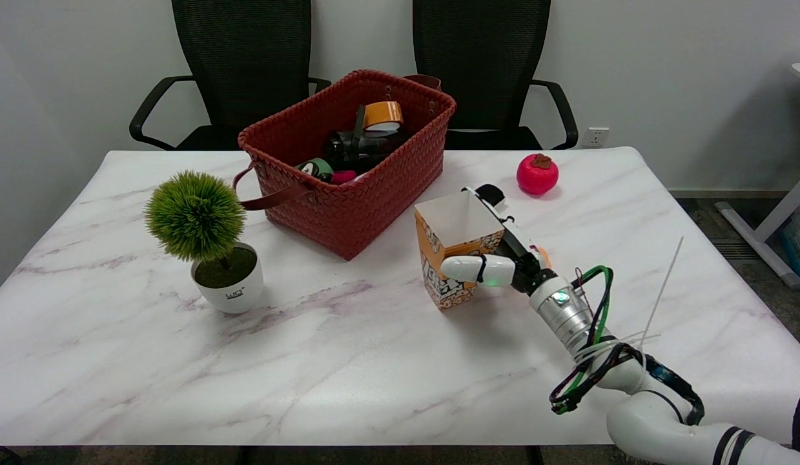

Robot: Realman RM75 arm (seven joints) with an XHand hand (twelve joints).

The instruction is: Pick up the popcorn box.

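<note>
A popcorn box [452, 258] stands upright near the middle of a white marble-patterned tabletop [309, 361], slightly right of centre, just in front of and to the right of a red woven basket [348, 187]. The box is a tall, open-topped paper carton, wider at the mouth than at the base, with a plain white inside and orange outer faces printed with popcorn pictures and white lettering that is too small to read. Its base appears to rest on the tabletop. The right robot hand [496, 248] reaches in from the lower right on a white arm with a silver wrist and looped green and black cables. The robot hand wraps the box from its right side: one white finger lies across the near orange face, while other fingers run up along the right rim to a black fingertip at the far corner, so the box is clasped between them. Inside the basket lie a roll of orange tape [382, 115] and several dark items. A small green potted plant [206, 239] sits at the left, and a pink ball-shaped toy [537, 174] sits far right
</note>
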